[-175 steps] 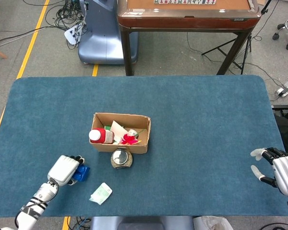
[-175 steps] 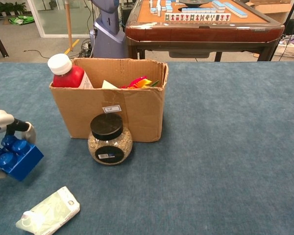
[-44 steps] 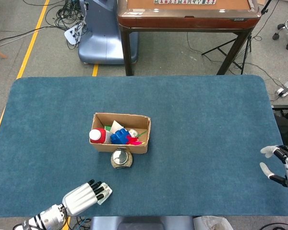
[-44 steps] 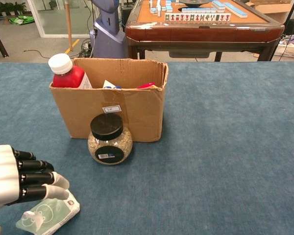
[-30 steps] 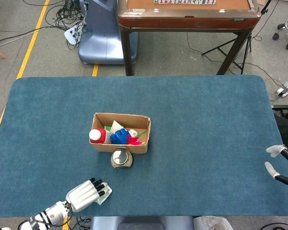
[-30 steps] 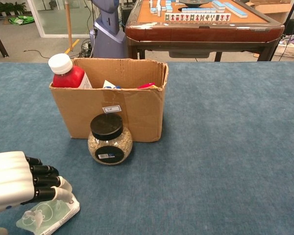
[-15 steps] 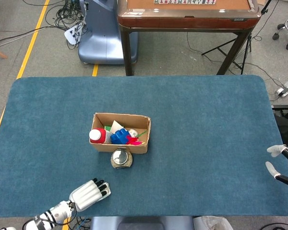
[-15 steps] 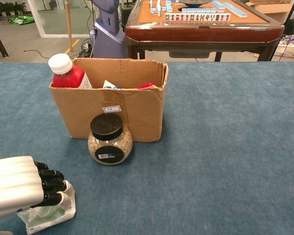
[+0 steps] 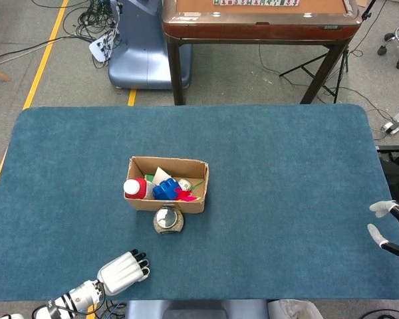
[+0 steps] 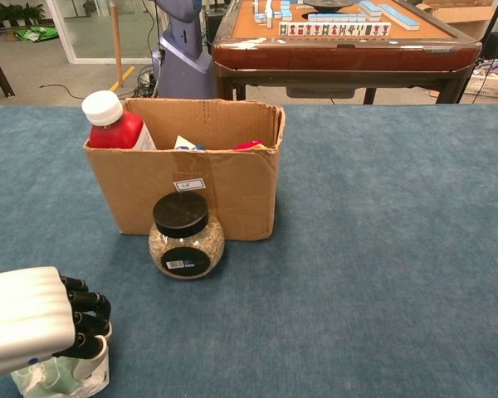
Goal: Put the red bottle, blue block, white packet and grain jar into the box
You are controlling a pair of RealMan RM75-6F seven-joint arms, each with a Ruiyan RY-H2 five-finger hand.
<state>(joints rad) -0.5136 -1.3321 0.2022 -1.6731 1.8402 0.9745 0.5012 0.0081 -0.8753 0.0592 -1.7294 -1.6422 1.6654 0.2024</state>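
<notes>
The cardboard box stands mid-table, with the red bottle at its left end and the blue block beside it. In the chest view the bottle pokes above the box. The grain jar, black-lidded, stands on the cloth against the box's front wall. Near the front edge my left hand curls its fingers over the white packet, gripping it. The head view hides the packet under that hand. My right hand hovers with fingers apart at the far right edge, holding nothing.
Red and white scraps lie in the box beside the block. A blue cloth covers the table. A brown game table stands beyond the far edge. The table's front edge runs close under my left hand.
My left hand has moved toward the front-right and closed its fingers down over the packet, which has crumpled and shifted left beneath them. The right hand has barely moved.
</notes>
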